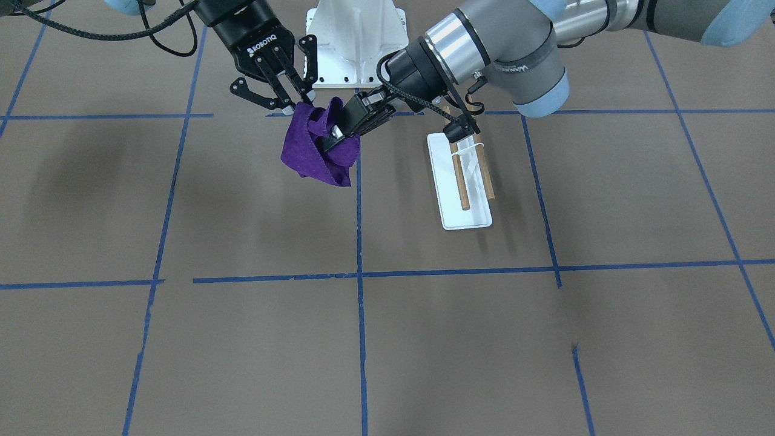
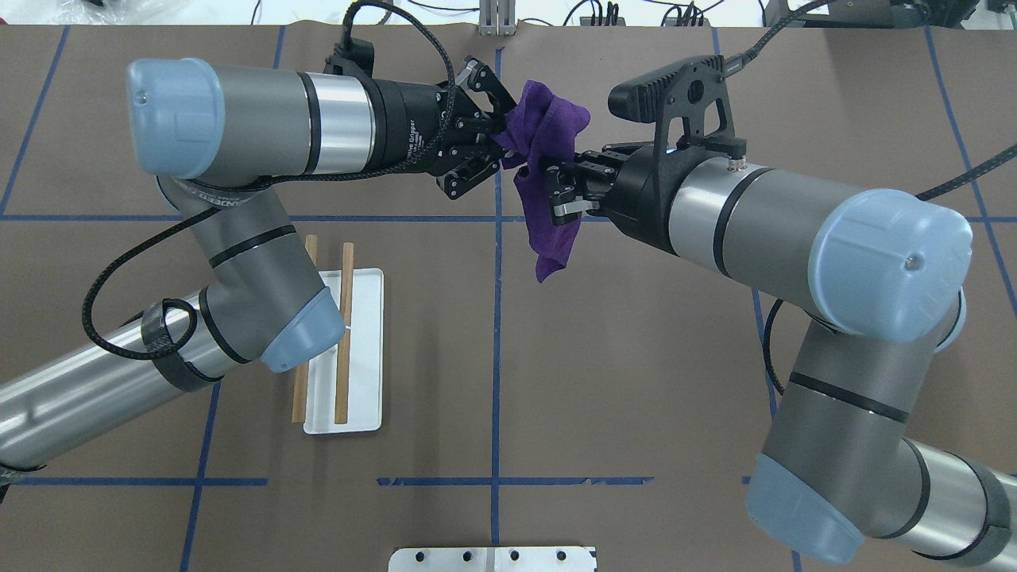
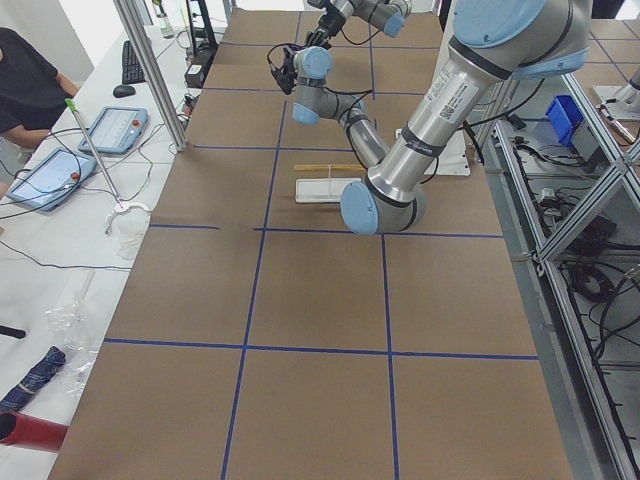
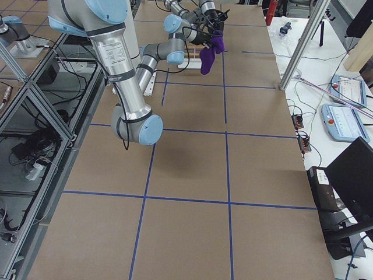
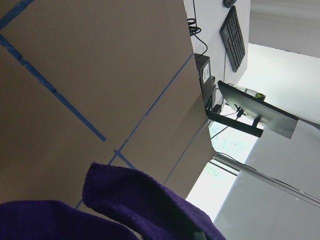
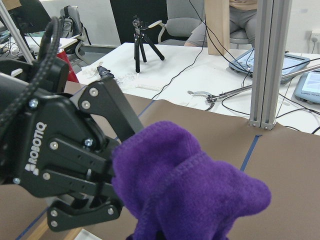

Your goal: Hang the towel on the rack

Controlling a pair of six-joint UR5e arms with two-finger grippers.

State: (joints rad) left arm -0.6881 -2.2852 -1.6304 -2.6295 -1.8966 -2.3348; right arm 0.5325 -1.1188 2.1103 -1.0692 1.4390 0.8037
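The purple towel [image 1: 312,151] hangs bunched in the air over the table's middle, held between both grippers; it also shows in the overhead view [image 2: 548,242]. My left gripper [image 2: 504,148] is shut on its upper folds, reaching in from the side [image 1: 337,134]. My right gripper [image 2: 561,191] is shut on the towel from the other side, at its top corner [image 1: 298,103]. The loose end droops below them. The rack [image 1: 465,212], a white base with two wooden dowels [image 2: 343,334], stands on the table on my left, apart from the towel and partly under my left arm's elbow.
The large white bolted pedestal [image 1: 357,42] stands at the robot's edge of the table, well away from the grippers. Blue tape lines cross the brown table [image 2: 636,357]. An operator, tablets and cables sit beyond the table's far edge [image 3: 100,130].
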